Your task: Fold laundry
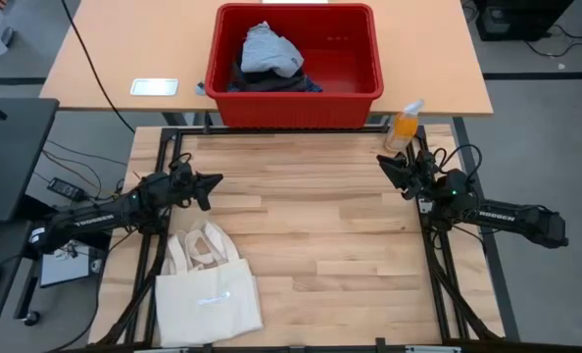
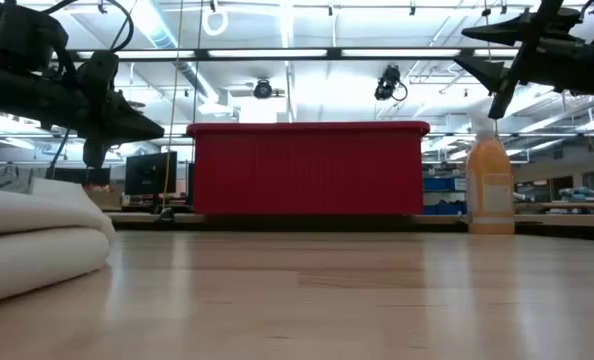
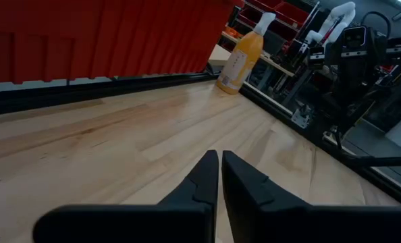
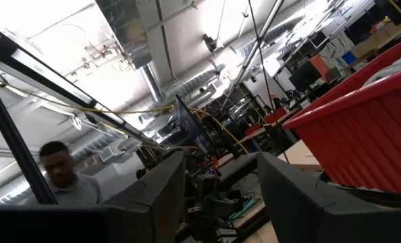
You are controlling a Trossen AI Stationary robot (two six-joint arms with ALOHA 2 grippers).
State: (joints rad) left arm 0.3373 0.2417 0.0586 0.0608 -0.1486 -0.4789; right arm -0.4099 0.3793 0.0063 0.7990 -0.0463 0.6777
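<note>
The laundry [image 1: 269,57] lies piled in a red bin [image 1: 293,108] beyond the table's far edge: a light grey garment on top of dark pieces. My left gripper [image 1: 216,182] hovers above the table near its left edge, shut and touching nothing; its fingers [image 3: 219,162] meet in the left wrist view. My right gripper [image 1: 385,164] hangs in the air by the table's far right corner, open and tipped upward, its fingers [image 4: 221,172] apart in the right wrist view. Both are far from the laundry.
A cream canvas tote bag [image 1: 208,287] lies flat at the table's near left corner. An orange spray bottle [image 1: 406,125] stands on the table at the far right corner, close to my right gripper. A person [image 4: 62,177] shows in the room behind. The bare wooden top [image 1: 320,245] spans the middle.
</note>
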